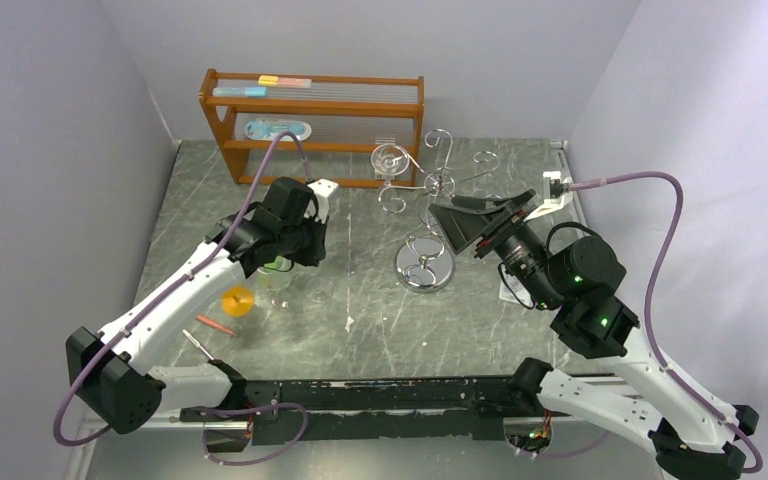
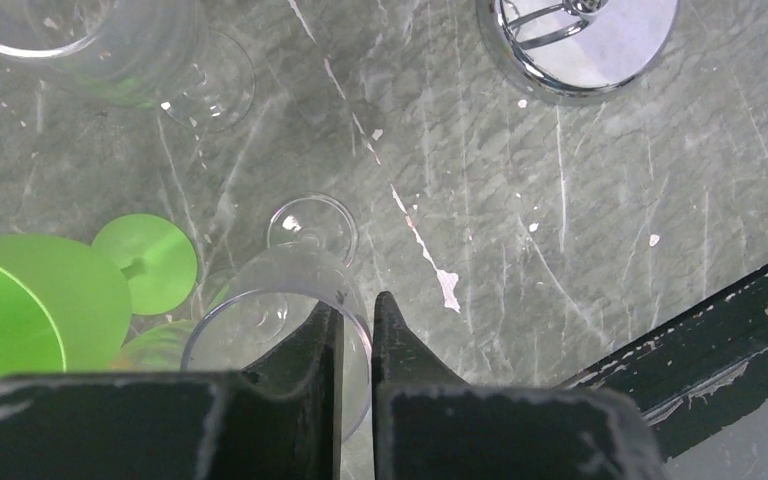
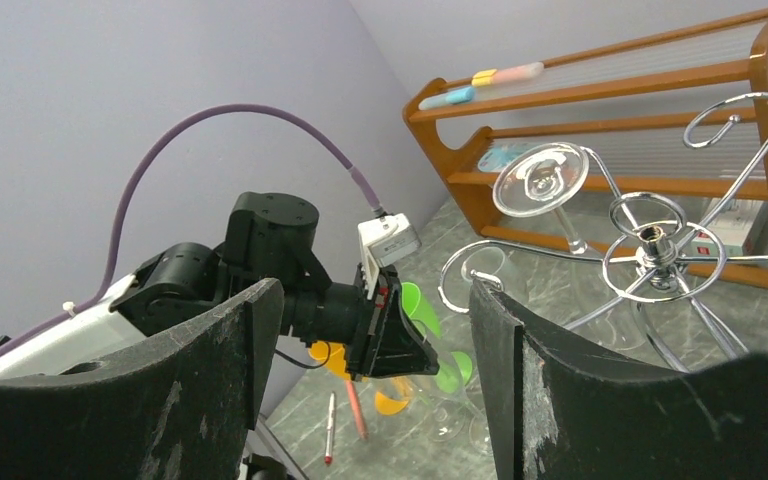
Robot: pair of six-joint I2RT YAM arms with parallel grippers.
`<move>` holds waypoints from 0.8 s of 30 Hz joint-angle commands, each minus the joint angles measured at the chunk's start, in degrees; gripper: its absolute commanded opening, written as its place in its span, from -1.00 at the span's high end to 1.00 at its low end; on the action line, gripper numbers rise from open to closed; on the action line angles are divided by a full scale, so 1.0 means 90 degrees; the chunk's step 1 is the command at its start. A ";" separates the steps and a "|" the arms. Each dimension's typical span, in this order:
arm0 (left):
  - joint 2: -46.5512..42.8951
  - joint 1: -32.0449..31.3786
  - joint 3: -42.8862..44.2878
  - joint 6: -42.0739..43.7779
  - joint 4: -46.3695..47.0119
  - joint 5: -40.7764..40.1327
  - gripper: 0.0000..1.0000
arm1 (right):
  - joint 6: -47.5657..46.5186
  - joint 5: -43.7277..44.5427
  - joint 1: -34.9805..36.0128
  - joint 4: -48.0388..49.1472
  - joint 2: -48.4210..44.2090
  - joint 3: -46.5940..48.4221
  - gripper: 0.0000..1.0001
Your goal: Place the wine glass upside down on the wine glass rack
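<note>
Black fingers of the left claw are sitting closest to the lens, pressed almost together, with the thin wall of a clear, upright wine glass running through the slit between them, so this claw is apparently pinching the glass by its rim. A grey-green marbled counter is carrying everything, and a brown wooden shelf unit is standing at its far edge. Mid-counter, well apart from the pinched glass and to its right, a shiny chrome wire rack with a round mirrored base is waiting, and a second clear glass is already hanging foot-up from one curled arm. The right claw is hovering near the rack, spread wide and holding nothing. A bright green plastic goblet is crowding just beside the pinched glass, and an orange one is lying near them. By my judgement the grasping step is under way, with the glass seemingly resting on the counter by the left arm. Next, it is calling for a straight lift clear of the green neighbour, a turn upside down, and a stem slid into a free curl.
</note>
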 commanded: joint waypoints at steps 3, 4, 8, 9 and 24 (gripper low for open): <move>-0.0164 -0.0032 0.0330 0.0053 -0.0364 0.0282 0.90 | 0.0108 -0.0019 0.0000 0.0038 -0.0094 -0.0031 -0.45; -0.0238 -0.0029 0.0426 0.0055 -0.0416 0.0367 0.90 | 0.0128 -0.0034 0.0000 0.0038 -0.0093 -0.0018 -0.45; -0.0644 -0.0028 0.0991 -0.0083 -0.0788 0.0171 0.90 | 0.0223 -0.0144 0.0002 0.0098 -0.0066 0.0038 -0.45; -0.0743 -0.0034 0.1180 -0.0185 -0.0922 0.0031 0.90 | 0.0252 -0.0168 -0.0004 0.0106 -0.0051 0.0058 -0.45; -0.1228 -0.0034 0.4465 -0.0293 -0.1765 -0.1870 0.90 | 0.1395 0.0025 -0.0002 0.0055 0.0165 0.0335 -0.60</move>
